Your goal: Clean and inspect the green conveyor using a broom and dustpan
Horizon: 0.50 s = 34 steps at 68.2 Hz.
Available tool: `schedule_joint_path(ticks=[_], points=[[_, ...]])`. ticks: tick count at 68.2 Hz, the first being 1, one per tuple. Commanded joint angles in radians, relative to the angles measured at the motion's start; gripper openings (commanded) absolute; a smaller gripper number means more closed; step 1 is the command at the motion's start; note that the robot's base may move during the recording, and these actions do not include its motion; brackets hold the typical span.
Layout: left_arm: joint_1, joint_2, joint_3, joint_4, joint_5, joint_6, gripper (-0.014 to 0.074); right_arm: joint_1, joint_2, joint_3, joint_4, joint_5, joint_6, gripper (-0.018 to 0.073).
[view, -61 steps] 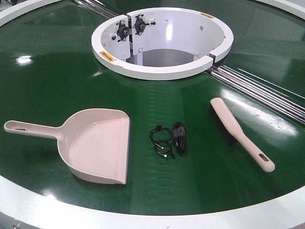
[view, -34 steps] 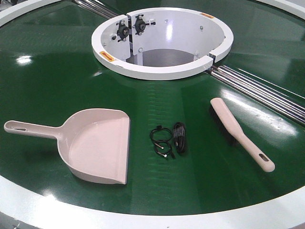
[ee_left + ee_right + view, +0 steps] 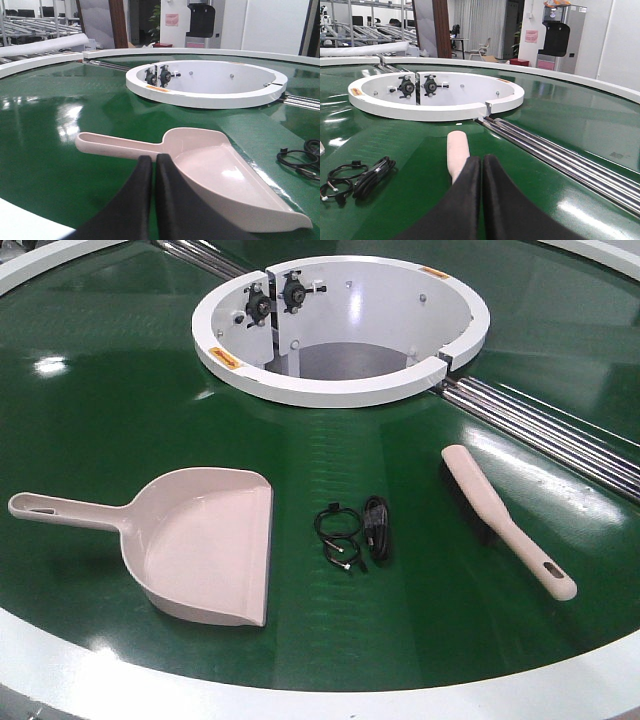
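Though its tip shows, the broom (image 3: 457, 149) hides behind the right gripper (image 3: 481, 159).

A thin black cable (image 3: 338, 536) lies in a loose coil with small white plugs on the green conveyor (image 3: 100, 420), toward its front rim. A thicker bundled black cord (image 3: 377, 528) lies just beside it on the right. Shiny metal rods (image 3: 545, 432) run toward the right edge.

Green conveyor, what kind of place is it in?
Probably a factory or a robot test workshop. The conveyor is a big industrial ring with steel rollers set across it, and more roller racks stand in the background.
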Motion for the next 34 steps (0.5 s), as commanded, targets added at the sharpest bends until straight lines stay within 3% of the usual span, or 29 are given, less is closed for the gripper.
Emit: schedule_joint_path(ticks=[1, 14, 21, 26, 34], points=[[-0.004, -0.014, 0.009, -0.005, -0.083, -0.005, -0.0006, 0.001, -0.010, 0.003, -0.003, -0.074, 0.001, -0.0008], [-0.004, -0.014, -0.025, -0.034, -0.178, -0.054, -0.0006, 0.001, -0.010, 0.003, -0.003, -0.075, 0.001, -0.0008], [-0.004, -0.003, -0.097, -0.031, -0.162, -0.056, -0.0006, 0.001, -0.010, 0.003, -0.003, -0.076, 0.001, -0.0008], [-0.004, 0.029, -0.176, -0.031, -0.102, -0.056, -0.0006, 0.001, -0.010, 0.003, -0.003, -0.076, 0.001, -0.0008], [-0.004, 0.142, -0.322, -0.027, 0.084, -0.055, -0.0006, 0.001, -0.010, 0.003, -0.003, -0.076, 0.001, -0.0008]])
